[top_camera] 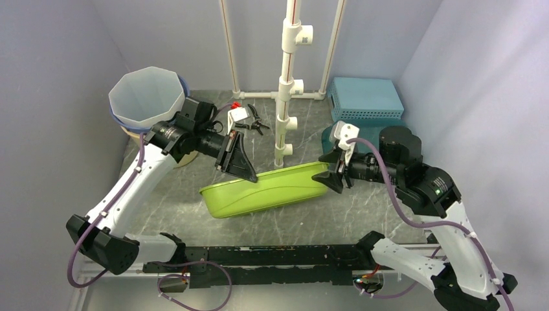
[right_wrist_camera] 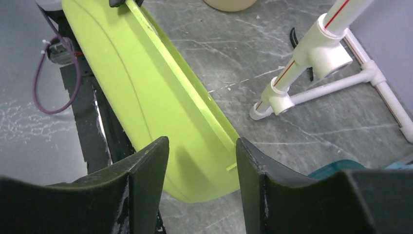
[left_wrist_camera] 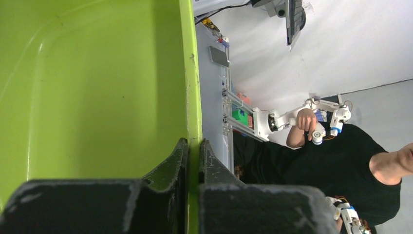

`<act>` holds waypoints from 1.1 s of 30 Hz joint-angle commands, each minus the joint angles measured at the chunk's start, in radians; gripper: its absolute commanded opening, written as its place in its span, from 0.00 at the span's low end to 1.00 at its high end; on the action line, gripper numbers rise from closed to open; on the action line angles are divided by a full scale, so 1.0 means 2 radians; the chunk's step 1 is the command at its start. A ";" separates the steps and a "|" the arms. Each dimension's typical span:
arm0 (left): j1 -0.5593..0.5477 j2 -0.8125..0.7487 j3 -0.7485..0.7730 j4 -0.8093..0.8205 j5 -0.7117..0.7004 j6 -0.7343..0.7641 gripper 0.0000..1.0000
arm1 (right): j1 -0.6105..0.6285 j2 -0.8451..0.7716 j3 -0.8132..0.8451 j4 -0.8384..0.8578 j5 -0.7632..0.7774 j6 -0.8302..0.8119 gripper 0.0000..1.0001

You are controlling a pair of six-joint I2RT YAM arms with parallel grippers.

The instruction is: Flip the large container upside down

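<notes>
Where large container (top_camera: 265, 191) sits: tilted over mid desk (top_camera: 362, 214), between arms.
Left jaws: clamped on its long rim.
Right jaws: parted, straddling one end, no grip evident.
Handling: judged light, thin, slick plastic; pinch rims.

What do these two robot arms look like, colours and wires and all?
The left arm and right arm have white shells with black joints. A thin purple cable loops along each. The left tool and right tool are black, with two wedge-shaped fingers. A small green light shows on the right one.
</notes>
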 commanded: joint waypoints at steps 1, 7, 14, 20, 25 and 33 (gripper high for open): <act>0.000 -0.003 0.035 -0.020 0.044 0.038 0.03 | -0.001 0.009 0.003 0.016 -0.044 -0.050 0.55; -0.002 -0.001 0.044 -0.055 0.042 0.063 0.03 | 0.000 0.011 -0.008 0.034 -0.049 -0.077 0.48; -0.008 -0.015 0.025 -0.024 0.049 0.043 0.03 | -0.001 0.034 0.011 0.000 -0.059 -0.095 0.38; -0.009 -0.015 0.021 -0.025 0.048 0.047 0.03 | -0.001 0.078 0.018 -0.038 -0.114 -0.077 0.17; -0.009 -0.017 0.023 -0.030 0.038 0.053 0.03 | -0.001 0.066 0.002 -0.018 -0.127 -0.035 0.06; -0.008 -0.015 0.051 -0.079 -0.029 0.087 0.55 | -0.002 0.047 -0.038 0.005 -0.183 0.039 0.02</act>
